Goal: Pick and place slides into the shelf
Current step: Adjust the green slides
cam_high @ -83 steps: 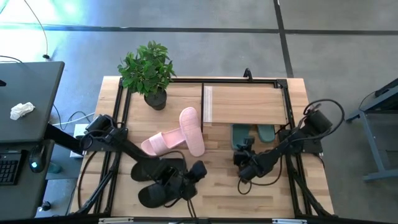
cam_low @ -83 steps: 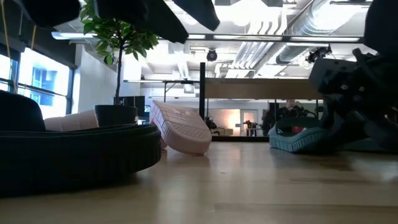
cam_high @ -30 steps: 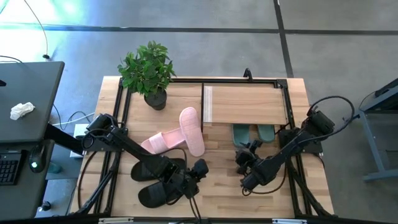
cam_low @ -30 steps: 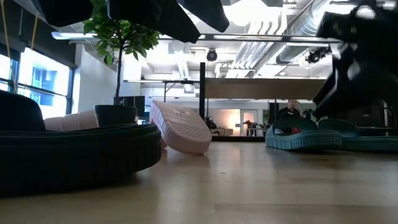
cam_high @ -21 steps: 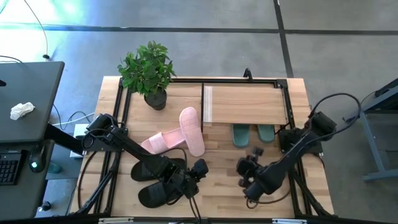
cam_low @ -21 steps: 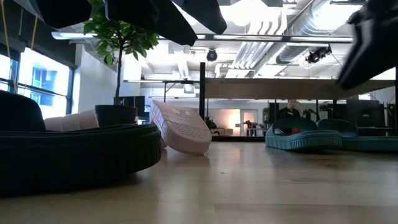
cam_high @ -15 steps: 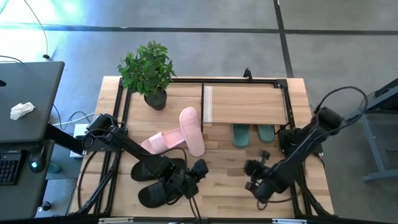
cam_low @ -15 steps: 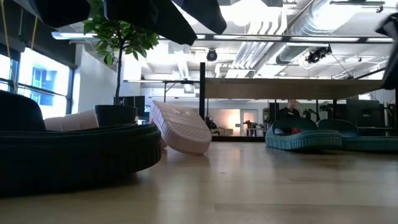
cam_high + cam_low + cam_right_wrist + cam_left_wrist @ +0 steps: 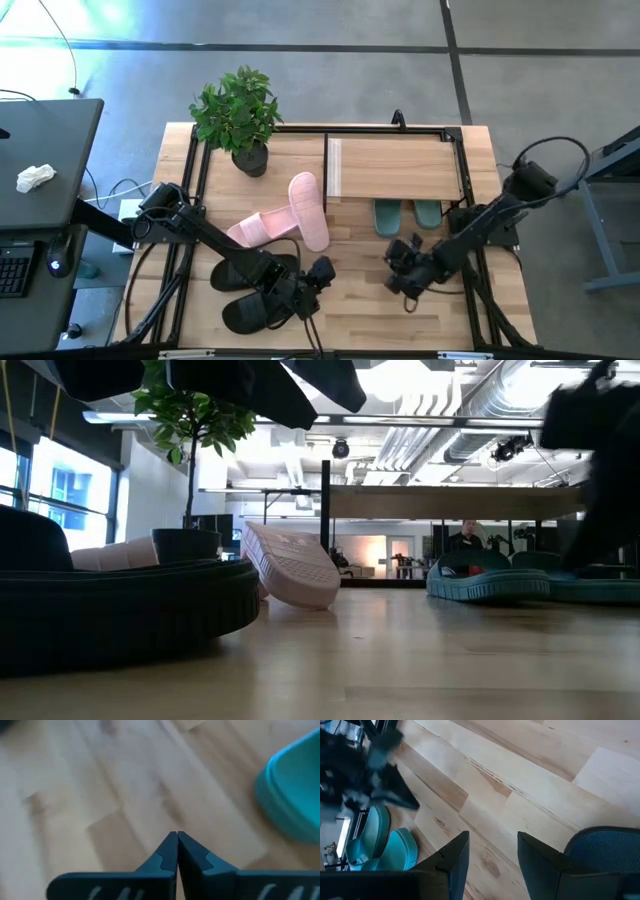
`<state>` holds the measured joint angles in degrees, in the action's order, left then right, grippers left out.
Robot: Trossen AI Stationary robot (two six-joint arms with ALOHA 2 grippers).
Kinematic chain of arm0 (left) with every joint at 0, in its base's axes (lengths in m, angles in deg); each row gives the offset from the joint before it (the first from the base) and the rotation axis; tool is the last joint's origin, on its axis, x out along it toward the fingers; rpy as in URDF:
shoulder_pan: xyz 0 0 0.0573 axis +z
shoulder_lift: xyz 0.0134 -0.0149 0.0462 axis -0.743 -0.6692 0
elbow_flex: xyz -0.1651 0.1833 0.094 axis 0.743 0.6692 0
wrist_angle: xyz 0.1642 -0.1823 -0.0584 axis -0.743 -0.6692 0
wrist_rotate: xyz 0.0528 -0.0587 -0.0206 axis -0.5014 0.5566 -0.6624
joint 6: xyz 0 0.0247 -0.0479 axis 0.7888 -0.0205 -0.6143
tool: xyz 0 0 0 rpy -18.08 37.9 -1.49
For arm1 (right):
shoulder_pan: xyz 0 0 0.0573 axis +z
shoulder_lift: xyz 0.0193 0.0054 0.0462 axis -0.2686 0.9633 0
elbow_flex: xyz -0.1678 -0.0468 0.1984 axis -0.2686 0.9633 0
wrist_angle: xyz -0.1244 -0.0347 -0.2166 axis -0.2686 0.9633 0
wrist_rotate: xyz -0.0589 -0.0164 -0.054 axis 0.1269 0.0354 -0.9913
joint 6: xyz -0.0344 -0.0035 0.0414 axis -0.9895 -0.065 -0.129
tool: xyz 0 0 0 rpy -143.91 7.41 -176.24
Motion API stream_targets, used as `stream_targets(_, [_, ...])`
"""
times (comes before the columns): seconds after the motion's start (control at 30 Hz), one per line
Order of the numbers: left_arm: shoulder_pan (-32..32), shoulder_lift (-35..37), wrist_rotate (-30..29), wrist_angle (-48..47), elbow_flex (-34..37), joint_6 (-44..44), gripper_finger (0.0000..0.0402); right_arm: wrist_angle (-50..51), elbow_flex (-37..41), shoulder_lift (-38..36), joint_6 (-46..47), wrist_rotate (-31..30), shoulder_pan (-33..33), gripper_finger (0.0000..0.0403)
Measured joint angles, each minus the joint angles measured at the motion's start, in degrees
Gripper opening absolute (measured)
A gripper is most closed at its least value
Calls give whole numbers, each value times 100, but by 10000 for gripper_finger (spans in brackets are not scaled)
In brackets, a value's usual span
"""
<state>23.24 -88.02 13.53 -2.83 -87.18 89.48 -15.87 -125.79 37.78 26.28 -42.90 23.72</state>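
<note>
Two green slides (image 9: pixel 407 214) are seen side by side under the shelf (image 9: pixel 394 167).
The right claw (image 9: pixel 401 272) is held empty, tips pressed together, above bare counter (image 9: pixel 355 310) near them. The left claw (image 9: pixel 316 277) is parted, empty, beside the black slides (image 9: pixel 247 293); pink slides (image 9: pixel 285 220) lie mid-counter.

Six slides are showing, in three pairs:
- two dark green slides (image 9: pixel 405 214) lying side by side, partly under the shelf (image 9: pixel 394 167);
- two pale pink slides (image 9: pixel 285 215) lying left of the shelf;
- two black slides (image 9: pixel 250 292) lying nearer the table's front edge than the shelf.

One shelf is standing. One potted plant (image 9: pixel 238 115) is standing left of the shelf.
</note>
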Motion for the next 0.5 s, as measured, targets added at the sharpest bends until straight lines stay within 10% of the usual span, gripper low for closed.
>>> stream_targets(0.5, [4, -2, -2, 8, 0, 2, 150, -10, 209, 134, -688, 176, -1393, 0])
